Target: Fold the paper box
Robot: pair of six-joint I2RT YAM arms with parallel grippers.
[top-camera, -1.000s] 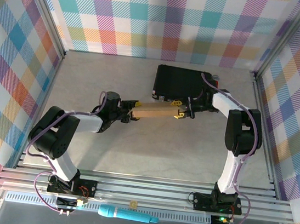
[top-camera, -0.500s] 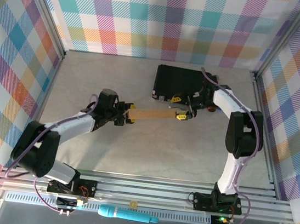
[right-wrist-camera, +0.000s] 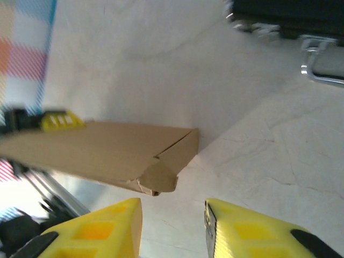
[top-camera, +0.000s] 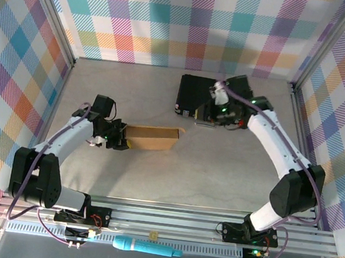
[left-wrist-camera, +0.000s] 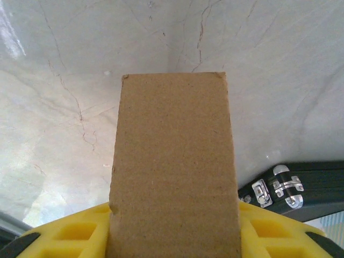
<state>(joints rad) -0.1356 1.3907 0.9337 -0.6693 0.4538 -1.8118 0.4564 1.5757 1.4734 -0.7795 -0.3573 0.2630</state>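
At left pincer [left-wrist-camera: 173,231]: clamped on one end of paper box [top-camera: 153,138], yellow fingers [left-wrist-camera: 70,234] pressed to both sides. Beyond grip: folded brown cardboard, stretched rightward over bench [top-camera: 217,173], left of centre; cannot tell whether touching bench. Further right, near box's free end but apart: black case [top-camera: 196,94] with metal latches. At right pincer [right-wrist-camera: 173,226]: spread open, holding nothing, hovering over case's near edge, apart from box.

white arm links [top-camera: 278,146], black joints [top-camera: 291,197], purple cables [top-camera: 42,219], yellow waffle-pocketed pincer fingers [right-wrist-camera: 97,228]
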